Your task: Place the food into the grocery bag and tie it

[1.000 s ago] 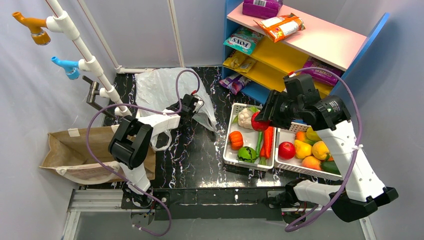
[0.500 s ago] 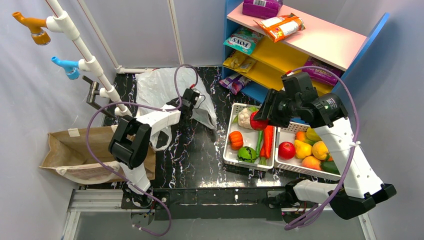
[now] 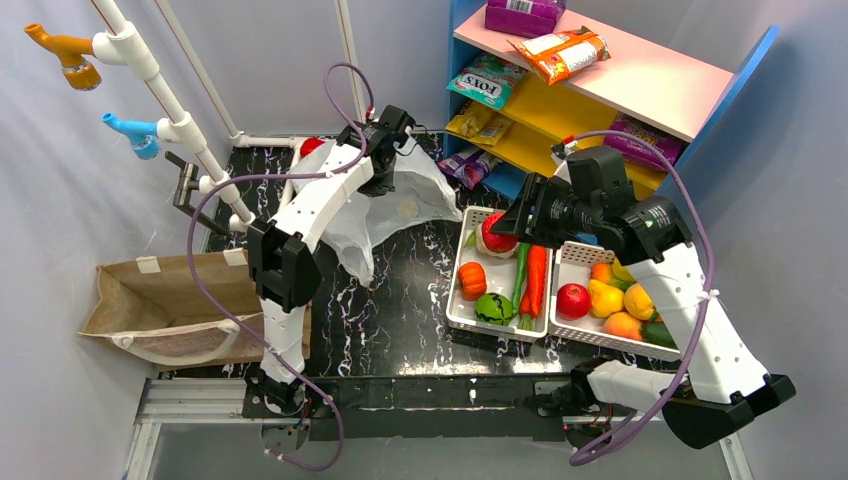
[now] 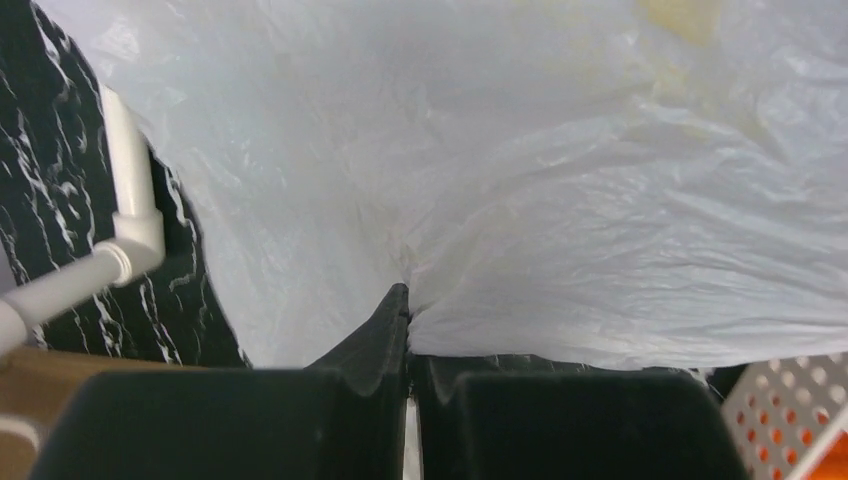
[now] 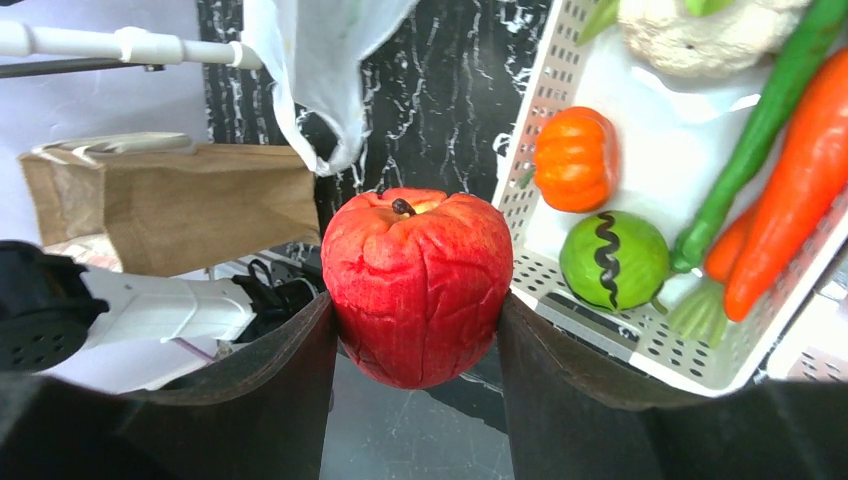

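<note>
Left wrist: L hand (image 4: pixel 406 300) pinches grocery bag (image 4: pixel 560 200) edge; R hand (image 5: pixel 415 330) grips apple (image 5: pixel 415 280) by basket (image 5: pixel 518 190) rim.

**Grey-walled booth with a marble-look table**

Pale grey walls (image 3: pixel 60 220) close in the left, far and right sides. A black tabletop with white marble veining (image 3: pixel 400 300) fills the middle. A blue shelf unit with pink and yellow boards (image 3: pixel 640 75) stands far right, and a white plastic pipe rack (image 3: pixel 150 75) slants far left.

Brown paper bag (image 5: pixel 170 200) left of the right fingers (image 5: pixel 270 400), white perforated basket (image 5: pixel 555 60) to their right, white pipe (image 4: pixel 125 170) left of the left fingers (image 4: pixel 380 340)
</note>
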